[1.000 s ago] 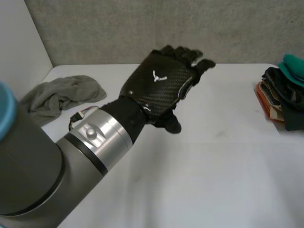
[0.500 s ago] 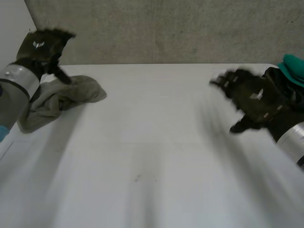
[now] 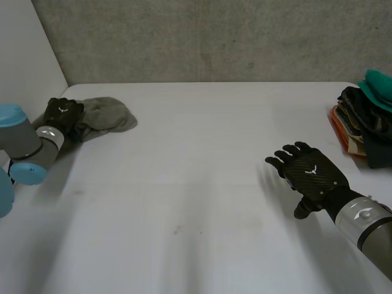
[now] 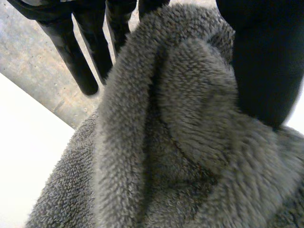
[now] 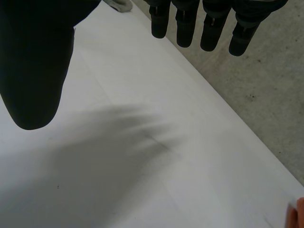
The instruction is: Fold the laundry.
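Note:
A crumpled grey fleece towel [image 3: 101,116] lies at the far left of the white table [image 3: 202,153]. My left hand [image 3: 61,113] sits on the towel's left end. In the left wrist view a thick fold of the towel [image 4: 180,142] bulges up between the fingers [image 4: 76,52] and the thumb, which presses on it. My right hand [image 3: 312,177] hovers palm down over the right front of the table, open, with straight fingers [image 5: 185,23] and nothing under it.
A stack of folded clothes [image 3: 367,119], dark with teal on top and orange below, sits at the table's right edge. A grey wall runs along the table's far side.
The left arm swung from the table's middle to the far left and its hand came down onto the towel, closing on it. The right hand came in and settled low at the right front.

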`<state>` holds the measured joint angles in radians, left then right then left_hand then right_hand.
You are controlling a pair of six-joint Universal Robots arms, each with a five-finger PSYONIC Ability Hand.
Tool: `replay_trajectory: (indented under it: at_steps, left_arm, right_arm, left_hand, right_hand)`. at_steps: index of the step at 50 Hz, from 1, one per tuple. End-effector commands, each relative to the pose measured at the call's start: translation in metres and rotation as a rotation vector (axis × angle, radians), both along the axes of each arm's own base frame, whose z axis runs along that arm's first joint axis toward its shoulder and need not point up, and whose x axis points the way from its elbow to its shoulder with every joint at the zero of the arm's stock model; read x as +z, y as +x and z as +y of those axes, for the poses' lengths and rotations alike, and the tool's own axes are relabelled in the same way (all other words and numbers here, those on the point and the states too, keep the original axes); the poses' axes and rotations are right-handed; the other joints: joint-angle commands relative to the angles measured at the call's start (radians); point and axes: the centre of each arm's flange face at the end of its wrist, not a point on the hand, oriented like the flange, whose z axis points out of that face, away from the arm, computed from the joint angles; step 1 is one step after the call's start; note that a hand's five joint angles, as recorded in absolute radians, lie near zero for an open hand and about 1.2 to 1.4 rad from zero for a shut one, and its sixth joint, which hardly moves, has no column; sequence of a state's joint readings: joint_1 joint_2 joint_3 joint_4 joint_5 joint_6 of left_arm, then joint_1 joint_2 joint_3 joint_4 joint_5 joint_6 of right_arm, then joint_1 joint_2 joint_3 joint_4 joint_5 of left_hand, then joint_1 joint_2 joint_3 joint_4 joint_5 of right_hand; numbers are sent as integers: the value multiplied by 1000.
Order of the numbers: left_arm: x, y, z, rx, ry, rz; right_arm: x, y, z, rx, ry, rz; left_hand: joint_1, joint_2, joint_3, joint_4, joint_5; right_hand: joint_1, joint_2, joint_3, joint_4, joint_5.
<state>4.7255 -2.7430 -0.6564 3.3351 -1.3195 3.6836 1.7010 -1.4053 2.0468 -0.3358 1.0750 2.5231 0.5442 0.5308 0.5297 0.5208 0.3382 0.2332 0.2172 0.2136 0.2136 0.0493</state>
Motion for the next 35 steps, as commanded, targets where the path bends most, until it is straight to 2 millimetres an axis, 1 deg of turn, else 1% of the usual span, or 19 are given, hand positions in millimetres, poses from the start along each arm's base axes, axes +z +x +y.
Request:
replay_trajectory:
  at_steps: [1,3,7,8,11,12,15,16,19,20,21,23,24,27,28,30,31,34,35]
  left_arm:
    - [-8,-1,-5,1,-11,3]
    - [-5,-2,-6,2,-28,3]
    - [12,-28,6,-40,-34,21]
    - [29,-40,16,-62,-39,41]
    - [62,-59,35,-103,-57,98]
    - [84,-71,51,-132,-59,153]
    - [114,-90,78,-189,-59,255]
    - [134,-106,98,-236,-58,327]
    - [162,-130,132,-316,-54,430]
    - [178,-142,155,-366,-48,488]
    - [183,-148,166,-390,-41,510]
    - [189,-158,184,-429,-23,538]
    - [189,-164,198,-452,-5,546]
    - [177,-175,214,-477,40,531]
    - [167,-183,223,-497,70,514]
    - [154,-192,232,-514,108,492]
    - [136,-201,240,-529,151,457]
    - [104,-212,249,-538,230,390]
    - [88,-216,256,-543,281,348]
  right_arm:
    - [0,0,-1,-5,-8,0]
    - [0,-1,-2,-6,-13,1]
    - [1,-2,-4,-22,-25,3]
    - [2,-2,-4,-27,-29,4]
    - [4,-4,-8,-57,-50,7]
    - [5,-5,-9,-64,-56,9]
    - [7,-8,-13,-100,-80,14]
    - [7,-8,-13,-109,-84,16]
    - [8,-11,-15,-137,-91,22]
    - [9,-11,-15,-140,-92,23]
    - [9,-11,-16,-143,-94,23]
    - [10,-12,-15,-146,-97,24]
    - [11,-12,-15,-146,-98,23]
    - [12,-12,-14,-148,-101,23]
    - [12,-12,-14,-147,-101,21]
    - [13,-12,-13,-147,-102,21]
    - [13,-12,-13,-147,-104,21]
    - [13,-12,-13,-147,-104,21]
    - [13,-12,-13,-147,-104,21]
  left_hand:
    - [848,861,862,871,879]
    - [852,866,867,875,884]
    - [852,866,867,875,884]
    - [852,866,867,875,884]
    - [852,866,867,875,884]
    - [852,866,867,875,884]
    - [852,866,867,875,884]
    - [852,866,867,875,884]
    - [852,866,867,875,884]
    - [852,866,867,875,884]
    - [852,866,867,875,884]
    - [852,866,867,875,884]
    - [852,866,867,875,884]
    - [852,866,867,875,884]
    - [852,866,867,875,884]
    - [852,866,867,875,884]
    - [852,866,867,875,884]
    - [852,866,867,875,884]
    - [852,866,867,875,884]
  right_hand:
    - [-59,-43,-39,-39,-49]
    - [-59,-43,-39,-39,-49]
    - [-59,-43,-39,-39,-49]
    - [-59,-43,-39,-39,-49]
    - [-59,-43,-39,-39,-49]
    - [-59,-43,-39,-39,-49]
    - [-59,-43,-39,-39,-49]
    - [-59,-43,-39,-39,-49]
    - [-59,-43,-39,-39,-49]
    - [-59,-43,-39,-39,-49]
    - [-59,-43,-39,-39,-49]
    - [-59,-43,-39,-39,-49]
    - [-59,-43,-39,-39,-49]
    - [-59,-43,-39,-39,-49]
    - [-59,-43,-39,-39,-49]
    - [-59,-43,-39,-39,-49]
    - [-59,-43,-39,-39,-49]
    - [-59,-43,-39,-39,-49]
    - [-59,-43,-39,-39,-49]
